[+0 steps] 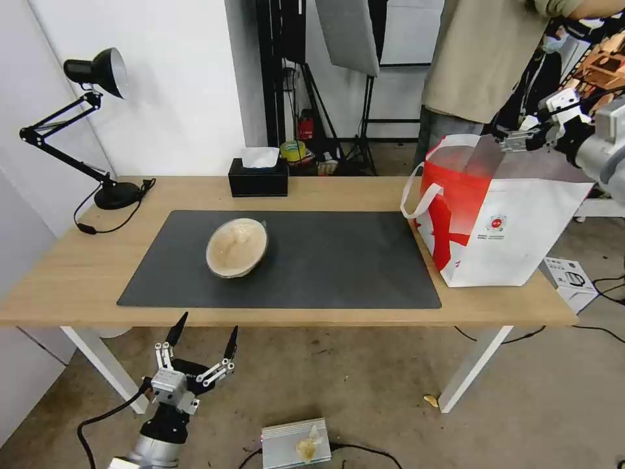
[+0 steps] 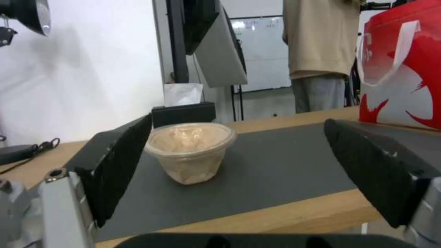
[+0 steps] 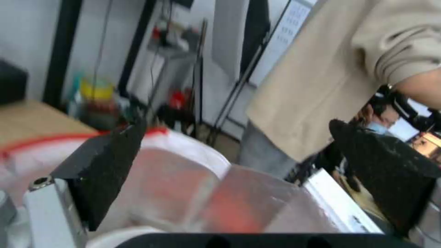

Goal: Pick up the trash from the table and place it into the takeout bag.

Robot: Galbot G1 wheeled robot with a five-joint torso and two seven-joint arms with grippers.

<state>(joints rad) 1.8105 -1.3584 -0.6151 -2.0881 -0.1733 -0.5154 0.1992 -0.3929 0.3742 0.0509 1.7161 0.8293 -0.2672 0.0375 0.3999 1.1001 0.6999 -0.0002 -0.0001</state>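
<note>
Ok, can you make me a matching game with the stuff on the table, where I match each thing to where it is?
Things:
1. tan paper bowl
2. takeout bag
3. desk lamp
4. tissue box

Places:
A. far left corner of the table
B. right end of the table
C. on the dark mat
D. behind the mat, at the far edge

Pairs: 1-C, 2-B, 3-A, 4-D

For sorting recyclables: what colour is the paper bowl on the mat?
Tan paper bowl; clearest in the left wrist view.
</note>
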